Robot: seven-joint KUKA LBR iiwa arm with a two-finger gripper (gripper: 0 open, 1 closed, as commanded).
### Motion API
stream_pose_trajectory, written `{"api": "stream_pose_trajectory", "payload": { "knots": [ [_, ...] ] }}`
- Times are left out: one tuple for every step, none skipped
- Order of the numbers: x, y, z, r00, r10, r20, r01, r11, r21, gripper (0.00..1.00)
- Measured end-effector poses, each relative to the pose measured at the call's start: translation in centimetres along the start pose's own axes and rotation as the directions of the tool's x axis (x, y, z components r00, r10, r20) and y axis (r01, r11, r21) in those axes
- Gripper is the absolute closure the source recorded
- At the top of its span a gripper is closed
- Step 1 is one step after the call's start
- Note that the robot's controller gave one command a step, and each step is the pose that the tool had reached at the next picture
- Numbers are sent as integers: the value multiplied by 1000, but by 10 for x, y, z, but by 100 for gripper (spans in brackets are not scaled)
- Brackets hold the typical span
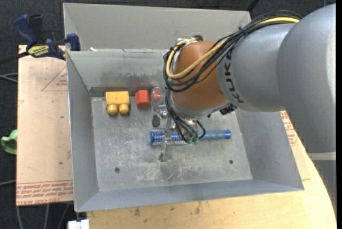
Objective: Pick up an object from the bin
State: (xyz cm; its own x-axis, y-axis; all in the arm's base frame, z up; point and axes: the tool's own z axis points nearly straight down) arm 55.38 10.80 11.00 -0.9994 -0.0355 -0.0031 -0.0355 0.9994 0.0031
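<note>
My gripper (164, 149) hangs low over the middle of the bin floor, below the arm's orange cover. It is right at a blue brush-like tool (216, 135). The tool lies crosswise, its ribbed blue head to the left of the gripper and its handle pointing right. The middle of the tool is hidden behind the gripper. I cannot see whether anything is gripped.
A yellow block with two round knobs (117, 102) lies by the back left wall. A small red block (142, 98) and a pinkish translucent piece (156, 95) sit beside it. The arm covers the bin's right back part.
</note>
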Motion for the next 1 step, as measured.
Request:
{"api": "stream_pose_trajectory", "payload": {
  "knots": [
    [3, -61, 42, 998, -55, -6, 55, 998, 4, 0]
  ]
}}
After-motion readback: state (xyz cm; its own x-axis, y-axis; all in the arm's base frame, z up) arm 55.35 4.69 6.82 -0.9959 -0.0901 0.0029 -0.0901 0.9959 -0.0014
